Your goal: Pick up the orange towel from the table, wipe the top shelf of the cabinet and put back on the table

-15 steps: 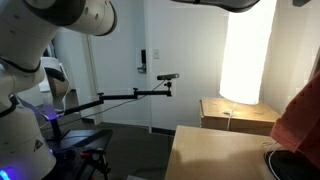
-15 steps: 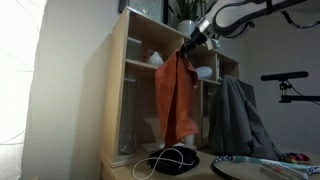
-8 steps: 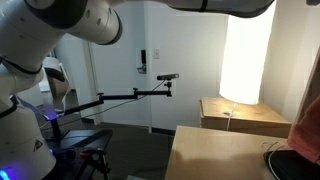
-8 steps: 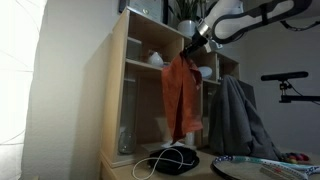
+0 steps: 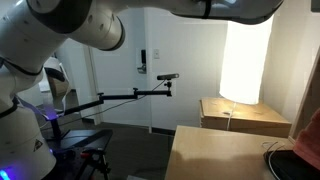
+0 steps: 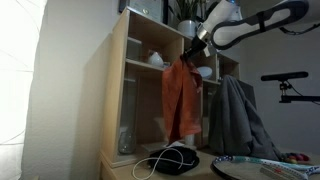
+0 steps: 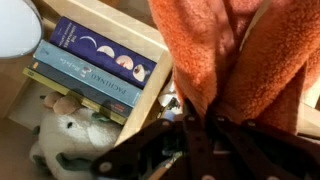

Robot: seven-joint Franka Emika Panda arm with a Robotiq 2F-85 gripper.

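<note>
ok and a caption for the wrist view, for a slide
Claw shut on the orange towel, with stacked books and a white plush toy in the wooden cabinet behind

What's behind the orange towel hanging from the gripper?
The cabinet: its middle shelves. The orange towel, clamped in the shut gripper, hangs in front; a white object shows beside it. Anything directly behind the cloth is covered.

The orange towel (image 5: 312,142) is cut off by the right edge.
</note>
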